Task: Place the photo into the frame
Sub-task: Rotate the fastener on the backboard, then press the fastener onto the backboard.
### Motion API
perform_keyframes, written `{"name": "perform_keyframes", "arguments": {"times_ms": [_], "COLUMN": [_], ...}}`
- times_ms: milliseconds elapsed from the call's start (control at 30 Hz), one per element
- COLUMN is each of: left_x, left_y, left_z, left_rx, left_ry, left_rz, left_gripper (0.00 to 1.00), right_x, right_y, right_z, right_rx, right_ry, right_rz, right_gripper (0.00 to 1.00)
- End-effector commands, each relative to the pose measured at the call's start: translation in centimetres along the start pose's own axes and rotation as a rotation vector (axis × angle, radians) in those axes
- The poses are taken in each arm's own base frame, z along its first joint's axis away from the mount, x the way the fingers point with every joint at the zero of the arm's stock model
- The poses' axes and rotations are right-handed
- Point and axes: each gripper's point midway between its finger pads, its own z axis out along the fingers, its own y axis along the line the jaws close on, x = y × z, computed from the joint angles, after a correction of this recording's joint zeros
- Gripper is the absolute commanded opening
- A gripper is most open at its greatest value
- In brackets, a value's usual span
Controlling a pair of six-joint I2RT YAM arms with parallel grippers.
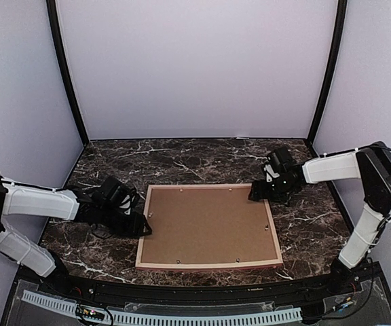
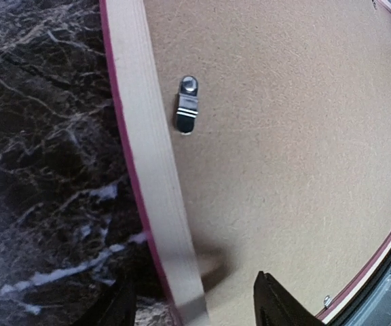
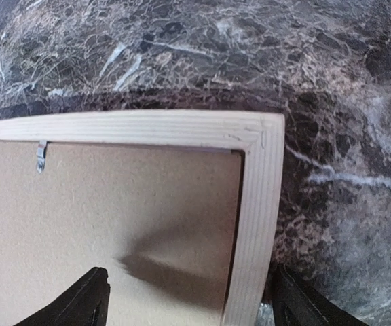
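Top external, frame (image 1: 209,265) face-down; brown backing board (image 1: 206,224) showing

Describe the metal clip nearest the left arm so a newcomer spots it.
On the dark marble table lies the pink-edged frame, back up, filled by a brown backing board. The clip is the small silver tab on the board just inside the left rail, the only one along that side.

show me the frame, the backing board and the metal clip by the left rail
frame (image 1: 209,265): top external view, middle of its near rail.
backing board (image 1: 209,224): top external view, centre of the brown panel.
metal clip (image 2: 188,109): left wrist view, middle of the clip.
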Motion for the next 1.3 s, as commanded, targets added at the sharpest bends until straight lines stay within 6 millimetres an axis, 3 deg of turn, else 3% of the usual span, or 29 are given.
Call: {"name": "perform_keyframes", "arguments": {"times_ms": [0,200,333,633,1133,1267], "left_x": [-0.3,-3.1,-4.4,-5.9,-7.3,-7.2], "left_y": [1.3,0.3,-0.4,-0.8,0.9,1.4], "left_z": [-1.8,-2.9,-2.9,-1.8,-0.6,-0.1], "left_rx": [-0.096,-0.127,-0.133,-0.158,-0.202,-0.192], "left_ry": [-0.023,-0.086,-0.097,-0.089,-0.041,-0.005], "left_rz": [-0.002,0.078,0.118,0.156,0.203,0.209], "left_gripper": [0.72,0.93,0.98,0.99,0.99,0.93], "right_x": [1.5,4.1,4.9,5.9,6.6,6.4], "right_y": [-0.9,-1.5,-1.3,-1.2,-1.4,-1.4], "right_z": [-2.1,-3.3,-3.4,-2.9,-2.6,-2.6], "right_rx": [0.034,0.02,-0.013,-0.034,-0.046,-0.04], "right_ry": [0.014,0.03,0.036,0.063,0.062,0.062], "right_rz": [-0.024,-0.01,-0.008,-0.016,-0.024,-0.024], "right_gripper": [0.83,0.77,0.68,0.41,0.22,0.2]}}
